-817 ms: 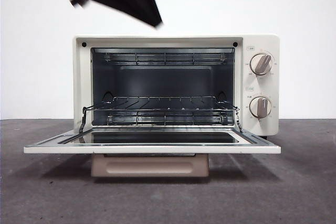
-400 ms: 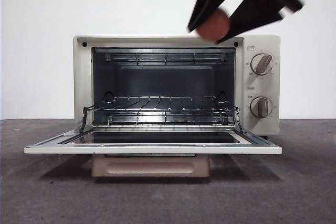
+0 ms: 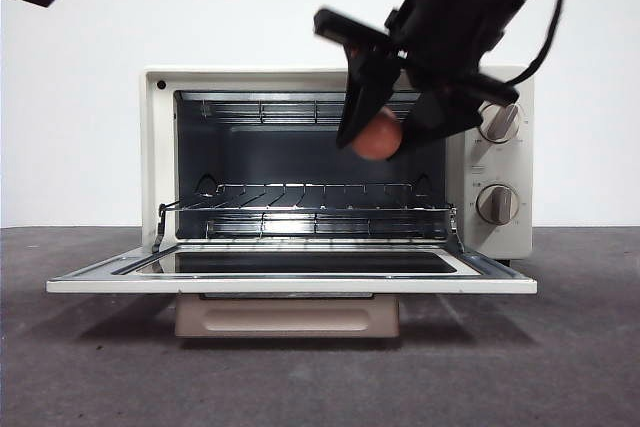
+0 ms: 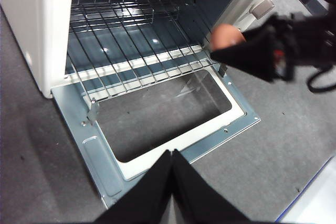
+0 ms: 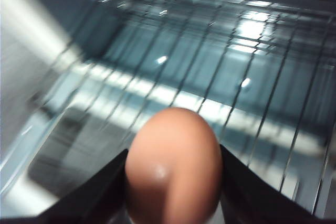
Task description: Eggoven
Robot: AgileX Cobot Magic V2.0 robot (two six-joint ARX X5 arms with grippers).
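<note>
The right claw (image 3: 385, 132) pinches the egg (image 3: 377, 135) between its jaws, in mid-air before the oven's (image 3: 155, 147) open mouth, above the rack (image 3: 300, 207) and lowered door (image 3: 290, 284). The left claw (image 4: 171, 156) hangs back, jaws pressed together, empty.

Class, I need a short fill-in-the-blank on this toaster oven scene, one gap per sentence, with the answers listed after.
1. The right gripper holds a reddish-brown ____.
2. The toaster oven has its door folded ____.
3. The wire rack inside has ____ lying on it.
4. The left gripper has its jaws ____.

Answers: egg; down (open); nothing; shut
</note>
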